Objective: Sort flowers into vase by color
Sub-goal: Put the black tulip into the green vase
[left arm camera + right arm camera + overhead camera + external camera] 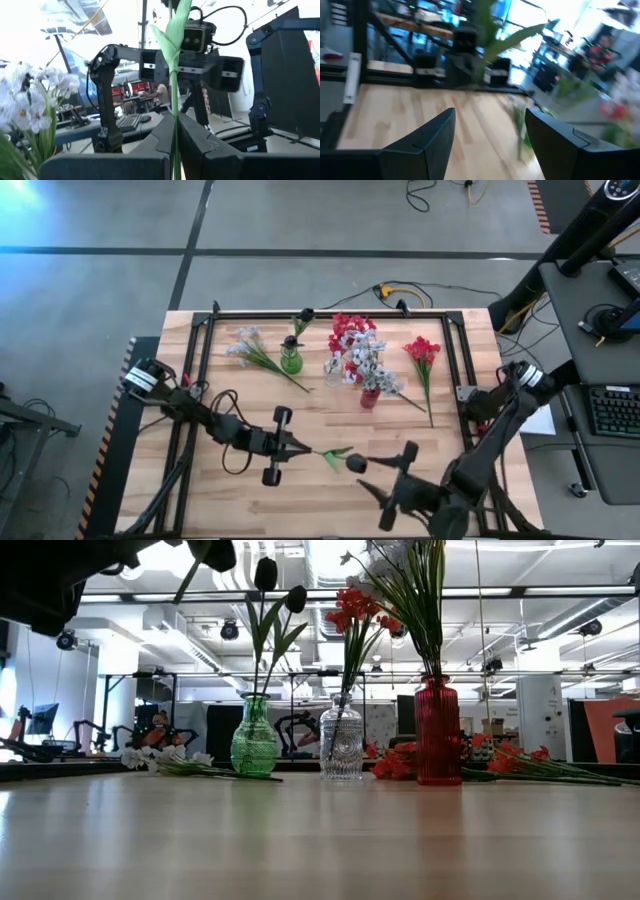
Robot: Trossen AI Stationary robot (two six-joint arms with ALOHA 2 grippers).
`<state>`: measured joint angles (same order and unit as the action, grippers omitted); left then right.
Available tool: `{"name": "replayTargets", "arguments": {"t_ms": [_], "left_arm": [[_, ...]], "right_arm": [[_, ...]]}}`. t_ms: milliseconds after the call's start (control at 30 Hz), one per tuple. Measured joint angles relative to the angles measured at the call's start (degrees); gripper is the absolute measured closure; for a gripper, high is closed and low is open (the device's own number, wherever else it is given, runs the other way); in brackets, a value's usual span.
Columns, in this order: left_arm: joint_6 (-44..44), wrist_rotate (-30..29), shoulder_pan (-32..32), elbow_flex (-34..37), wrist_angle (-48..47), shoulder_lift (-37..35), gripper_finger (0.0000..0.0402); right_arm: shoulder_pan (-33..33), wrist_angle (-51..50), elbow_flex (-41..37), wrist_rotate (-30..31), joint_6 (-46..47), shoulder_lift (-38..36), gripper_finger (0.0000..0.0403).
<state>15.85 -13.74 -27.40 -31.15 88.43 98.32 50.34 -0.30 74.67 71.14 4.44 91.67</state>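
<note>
L tool [300, 446] clenched on dark-bud flower [336, 455] stem, near front edge of worktop [250, 400]; stem runs L–R, bud toward R tool [385, 475], which is released, just beside.

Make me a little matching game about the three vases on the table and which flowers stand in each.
Vases:
1. green vase
2. clear vase
3. red vase

Flowers:
A. red blossoms
B. pale white blossoms
C. dark buds

Pairs: 1-C, 2-A, 3-B
</note>
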Motion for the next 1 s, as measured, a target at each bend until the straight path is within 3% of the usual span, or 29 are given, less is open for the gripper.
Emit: {"name": "replayTargets", "arguments": {"t_ms": [167,267,367,533,833,1000], "left_arm": [[0.05,1.12,-0.28,-1.08,-0.30,0.00,0.0401],[0.14,3.51,-0.72,-1.44,-0.31,0.00,0.0401],[0.42,7.48,-1.07,-2.12,-0.27,0.00,0.0401],[0.46,7.96,-1.29,-2.63,-0.20,0.02,0.0401],[0.27,7.83,-1.29,-2.13,-0.25,0.04,0.0401],[0.20,7.78,-1.29,-2.11,-0.38,0.04,0.0401]], "right_arm": [[-2.32,20.80,0.00,-3.94,-14.58,2.81,0.0170],[-3.90,26.92,0.02,-4.82,-18.20,3.80,0.0170],[-5.88,28.22,0.02,-10.32,-17.58,3.88,0.0170],[-8.98,29.33,0.39,-20.27,-15.93,3.75,0.0170],[-10.70,29.41,3.38,-27.66,-19.01,3.62,0.0174],[-10.70,29.35,3.98,-27.85,-20.82,3.60,0.0203]]}}
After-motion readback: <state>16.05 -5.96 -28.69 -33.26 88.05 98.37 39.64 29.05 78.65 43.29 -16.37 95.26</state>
